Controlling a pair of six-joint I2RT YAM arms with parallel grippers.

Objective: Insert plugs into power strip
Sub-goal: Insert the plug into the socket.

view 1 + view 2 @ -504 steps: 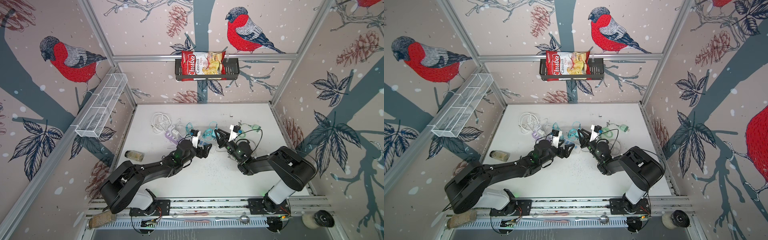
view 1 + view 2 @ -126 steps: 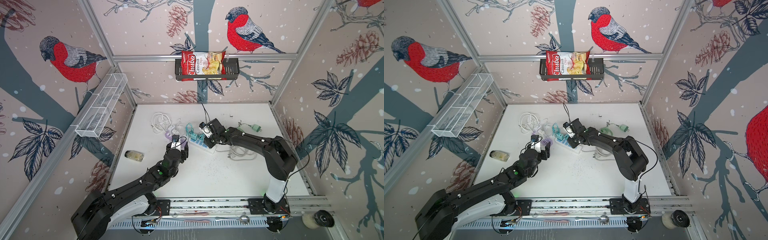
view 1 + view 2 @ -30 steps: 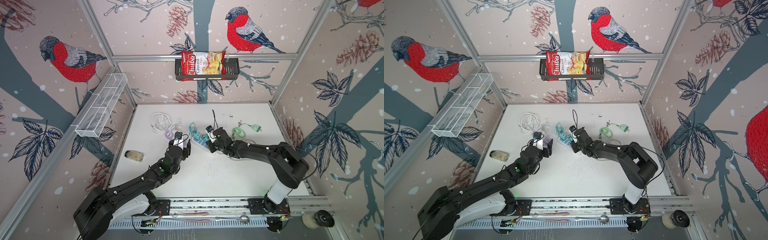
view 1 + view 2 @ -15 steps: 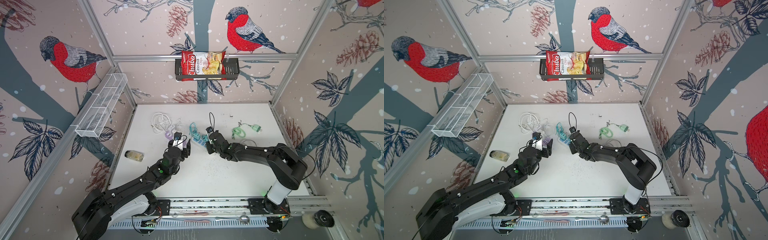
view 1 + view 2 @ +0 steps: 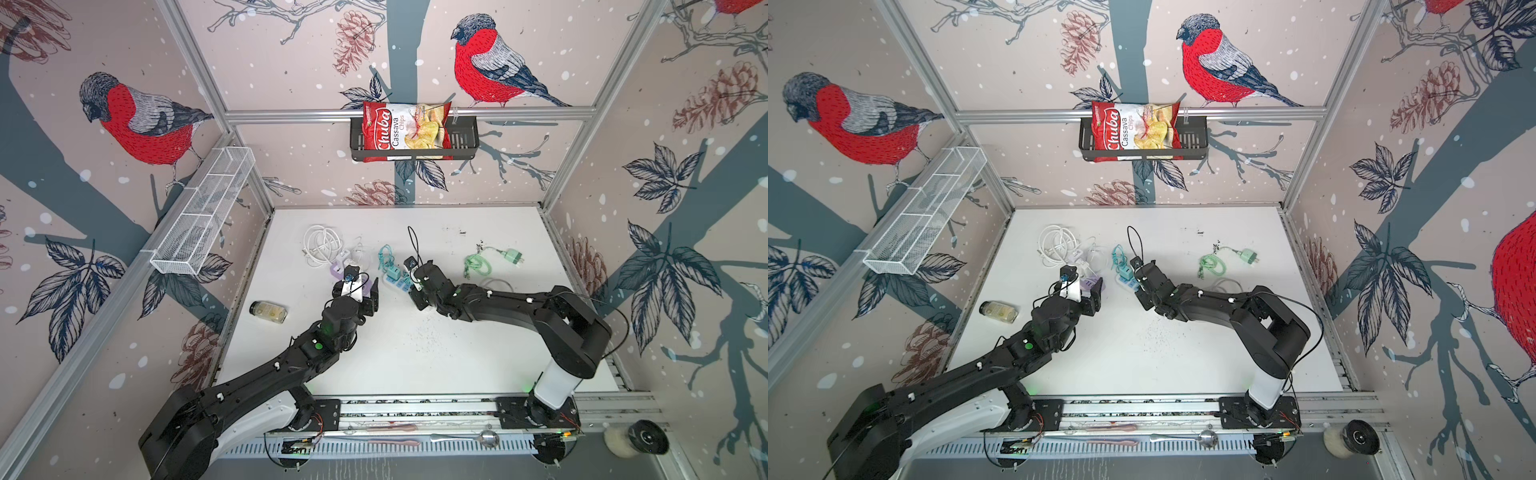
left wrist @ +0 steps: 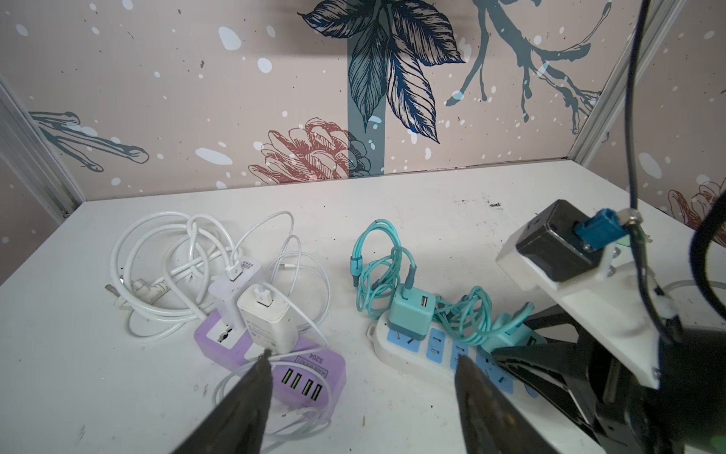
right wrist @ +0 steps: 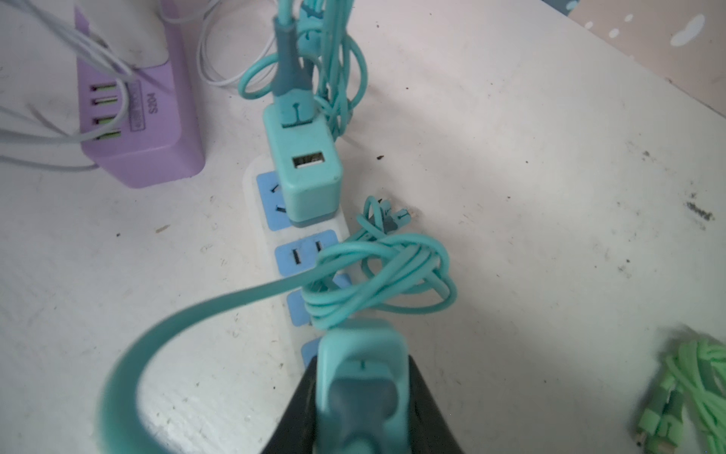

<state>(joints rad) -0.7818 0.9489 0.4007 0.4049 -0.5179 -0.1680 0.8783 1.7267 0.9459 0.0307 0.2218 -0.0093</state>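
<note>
Bright, even light falls from overhead; the white desk shows soft, faint shadows and no hard glare. Past its 6 o'clock edge the picture turns dim grey. Both top views bow the frame posts toward the corners. In the right wrist view the teal plug, nearest the lens, is blurred; the blue sockets are sharper.

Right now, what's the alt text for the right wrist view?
The right tool grips a teal plug at the white power strip, its cable looped over the blue sockets. A second teal plug sits in the end socket, beside a purple strip.
</note>
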